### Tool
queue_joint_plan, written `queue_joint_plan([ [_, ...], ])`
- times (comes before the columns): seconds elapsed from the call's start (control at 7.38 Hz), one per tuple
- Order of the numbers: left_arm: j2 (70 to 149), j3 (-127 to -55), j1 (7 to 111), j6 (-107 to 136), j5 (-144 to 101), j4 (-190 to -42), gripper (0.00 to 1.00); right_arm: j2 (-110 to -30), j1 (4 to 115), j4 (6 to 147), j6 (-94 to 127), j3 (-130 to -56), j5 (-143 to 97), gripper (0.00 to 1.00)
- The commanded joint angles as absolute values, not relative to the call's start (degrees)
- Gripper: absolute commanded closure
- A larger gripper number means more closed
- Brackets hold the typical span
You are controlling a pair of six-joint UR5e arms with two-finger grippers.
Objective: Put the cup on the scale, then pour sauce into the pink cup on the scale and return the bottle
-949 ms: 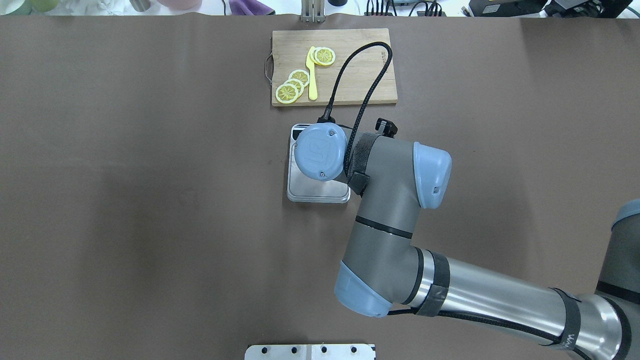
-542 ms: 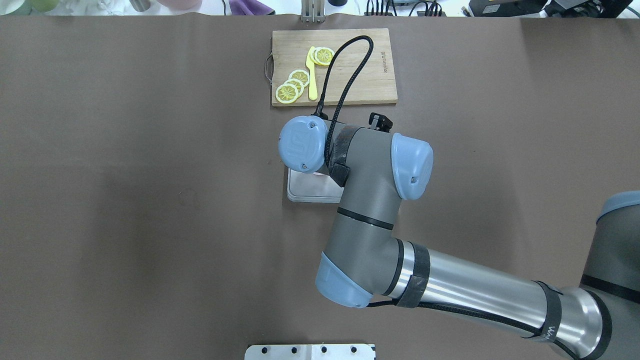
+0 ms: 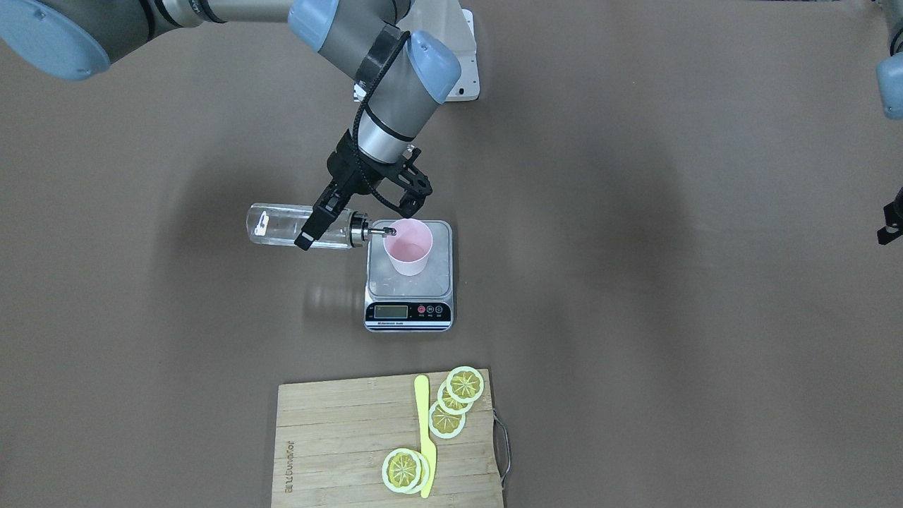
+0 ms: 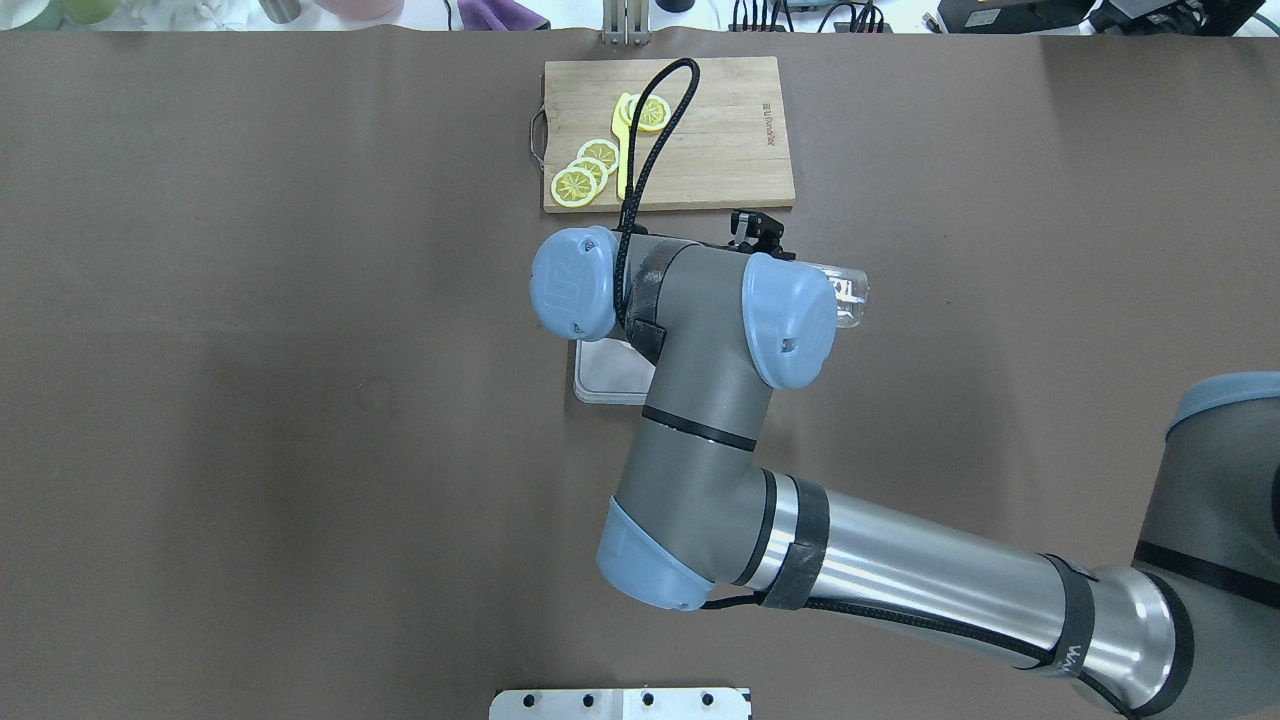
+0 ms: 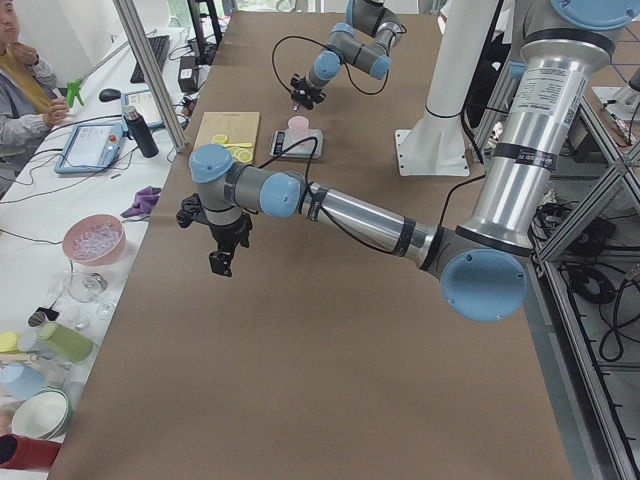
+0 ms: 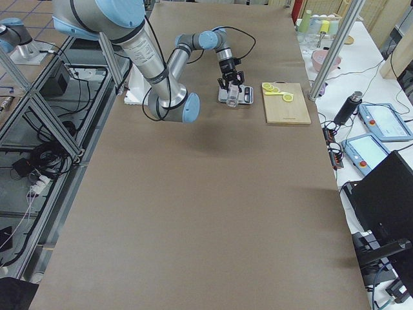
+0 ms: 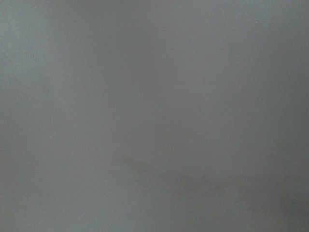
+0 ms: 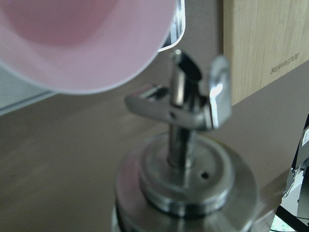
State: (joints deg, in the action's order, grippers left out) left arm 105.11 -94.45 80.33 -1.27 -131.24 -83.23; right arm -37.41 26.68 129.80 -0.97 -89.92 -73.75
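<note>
The pink cup (image 3: 409, 247) stands upright on the steel scale (image 3: 409, 293). My right gripper (image 3: 323, 227) is shut on the clear glass bottle (image 3: 286, 226) and holds it lying nearly level above the table. Its silver spout (image 3: 374, 231) is at the cup's rim. In the right wrist view the spout (image 8: 186, 96) sits just beside the cup's rim (image 8: 82, 43). I see no stream of sauce. In the overhead view only the bottle's base (image 4: 848, 293) and a corner of the scale (image 4: 605, 375) show. My left gripper (image 5: 222, 250) hangs over bare table far from the scale. I cannot tell whether it is open or shut.
A bamboo cutting board (image 3: 338, 444) with lemon slices (image 3: 462, 384) and a yellow knife (image 3: 423, 430) lies beyond the scale. The right arm's wrist (image 4: 700, 480) covers the scale from above. Operators' items line the far table edge (image 5: 95, 240).
The right arm has shifted left over the scale and its wrist has turned. The bottle's base now sticks out to the right of the wrist in the overhead view.
</note>
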Motion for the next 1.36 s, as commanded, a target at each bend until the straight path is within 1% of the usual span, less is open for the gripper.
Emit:
queue_joint_plan([
  [0.0,105.03,-94.40,80.33,-1.23,-131.31,-83.23,0.02,-36.65,26.54,131.56,-2.80,-88.77,-72.69,1.00],
  [0.27,105.03,-94.39,80.33,-1.14,-131.31,-83.23,0.02,-35.95,26.54,134.28,-6.48,-88.68,-70.50,1.00],
  [0.54,105.03,-94.48,80.33,-1.14,-131.22,-83.23,0.02,-34.11,26.54,135.18,-7.03,-86.50,-69.70,1.00],
  [1.22,104.94,-94.31,80.33,-1.05,-131.22,-83.23,0.02,-34.10,26.63,137.53,-9.05,-86.31,-67.33,1.00],
])
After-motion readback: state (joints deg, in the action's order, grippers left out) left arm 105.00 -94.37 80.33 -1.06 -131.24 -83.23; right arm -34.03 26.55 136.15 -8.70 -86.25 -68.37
